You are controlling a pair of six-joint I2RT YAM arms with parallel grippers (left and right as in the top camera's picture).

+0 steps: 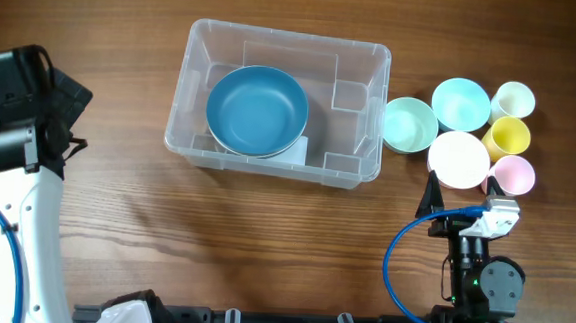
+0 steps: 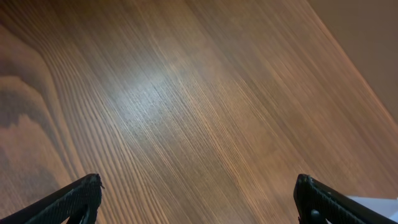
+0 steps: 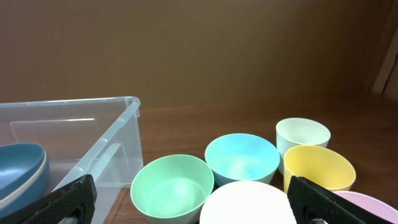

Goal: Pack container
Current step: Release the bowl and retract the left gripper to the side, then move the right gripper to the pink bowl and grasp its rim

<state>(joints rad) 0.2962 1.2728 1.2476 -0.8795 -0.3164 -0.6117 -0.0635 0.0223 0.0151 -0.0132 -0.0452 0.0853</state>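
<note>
Six pieces lie outside the container (image 1: 288, 33). One dark blue bowl (image 1: 257, 108) is seen inside it, in its left half. A pale rim is visible under that bowl in the right wrist view. A second bowl nested beneath is suspected but not confirmed.

Container: upright, open-topped, set on the tabletop (image 1: 213, 237). No hand is in contact with it.

Right of the container, grouped close together, mouths up:
- mint bowl (image 1: 409, 124), just beside the container's right wall
- light blue bowl (image 1: 461, 102), beyond the mint bowl
- white bowl (image 1: 459, 158), beside both, toward the robot's side
- cream cup (image 1: 513, 99), yellow cup (image 1: 508, 137) and pink cup (image 1: 515, 175), farthest from the container

Left hand (image 2: 198, 184): fingers are spread wide and nothing is held. Only bare wood is seen beneath it. It is placed well to the left of the container.

Right hand (image 3: 191, 185): fingers are spread wide and nothing is held. It is positioned right of the container, on the robot's side of the white bowl, facing the group.

Progress, as judged: packing is begun but mostly undone. One bowl, perhaps two, is packed; three bowls and three cups are left. Free floor is noted in the container's right half. The right hand is judged better placed for the next pick, the white bowl being nearest to it.
</note>
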